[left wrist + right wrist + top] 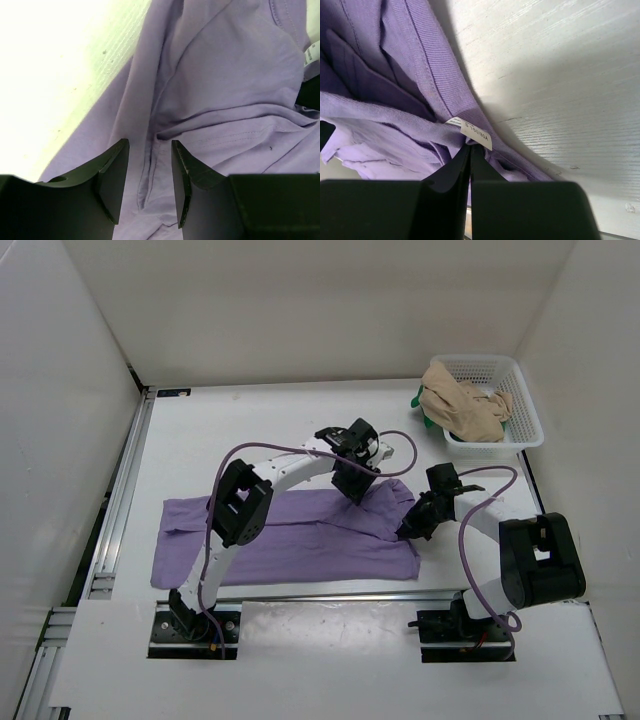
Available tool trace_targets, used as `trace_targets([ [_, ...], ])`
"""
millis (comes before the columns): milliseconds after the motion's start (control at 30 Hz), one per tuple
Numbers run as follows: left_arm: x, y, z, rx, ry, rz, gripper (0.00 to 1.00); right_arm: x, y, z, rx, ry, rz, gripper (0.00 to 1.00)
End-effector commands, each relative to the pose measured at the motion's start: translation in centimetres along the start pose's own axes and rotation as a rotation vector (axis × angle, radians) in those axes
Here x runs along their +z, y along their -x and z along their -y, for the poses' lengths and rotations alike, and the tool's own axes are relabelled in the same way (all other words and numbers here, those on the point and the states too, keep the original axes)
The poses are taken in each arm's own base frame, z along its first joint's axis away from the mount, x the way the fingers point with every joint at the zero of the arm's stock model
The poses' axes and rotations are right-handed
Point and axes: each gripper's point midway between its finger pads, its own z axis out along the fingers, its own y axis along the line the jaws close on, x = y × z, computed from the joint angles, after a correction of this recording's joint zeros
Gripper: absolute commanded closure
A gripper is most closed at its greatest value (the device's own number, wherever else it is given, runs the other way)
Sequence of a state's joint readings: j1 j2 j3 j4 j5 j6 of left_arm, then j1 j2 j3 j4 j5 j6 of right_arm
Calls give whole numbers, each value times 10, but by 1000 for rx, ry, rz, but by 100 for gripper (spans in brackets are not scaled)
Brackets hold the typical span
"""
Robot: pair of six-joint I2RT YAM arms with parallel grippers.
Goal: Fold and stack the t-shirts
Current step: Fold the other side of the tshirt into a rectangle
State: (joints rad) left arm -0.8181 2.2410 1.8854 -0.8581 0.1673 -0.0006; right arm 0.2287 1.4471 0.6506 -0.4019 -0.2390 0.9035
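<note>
Shirt (300, 530) folding is under way: collar (432, 75) is clamped by the right gripper (470, 165); left gripper (150, 185), jaws apart over a crease, is probably to be closed next.

white table (260, 420), walled on three sides. lavender t-shirt (300, 540) is laid directly on it, spread wide across the near middle, rumpled at its right end. white mesh basket (490, 448) is set in the far right corner, well apart from the shirt.
</note>
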Motion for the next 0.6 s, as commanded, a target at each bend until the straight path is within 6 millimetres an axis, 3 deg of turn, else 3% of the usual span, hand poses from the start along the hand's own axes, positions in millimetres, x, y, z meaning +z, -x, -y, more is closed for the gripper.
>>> trace_targets([
  [0, -6, 4, 14, 13, -50, 17, 50, 7, -1, 15, -14, -59, -2, 100],
  [200, 7, -16, 22, -2, -109, -57, 53, 6, 1, 14, -14, -65, 5, 100],
  [367, 11, -13, 20, -3, -100, -60, 58, 6, 1, 14, -14, -65, 5, 100],
  [533, 7, -10, 16, 0, -76, -50, 90, 5, 1, 17, -11, -78, 7, 100],
  [567, 3, -8, 17, 2, -76, -39, 90, 4, 1, 15, -14, -71, 12, 100],
])
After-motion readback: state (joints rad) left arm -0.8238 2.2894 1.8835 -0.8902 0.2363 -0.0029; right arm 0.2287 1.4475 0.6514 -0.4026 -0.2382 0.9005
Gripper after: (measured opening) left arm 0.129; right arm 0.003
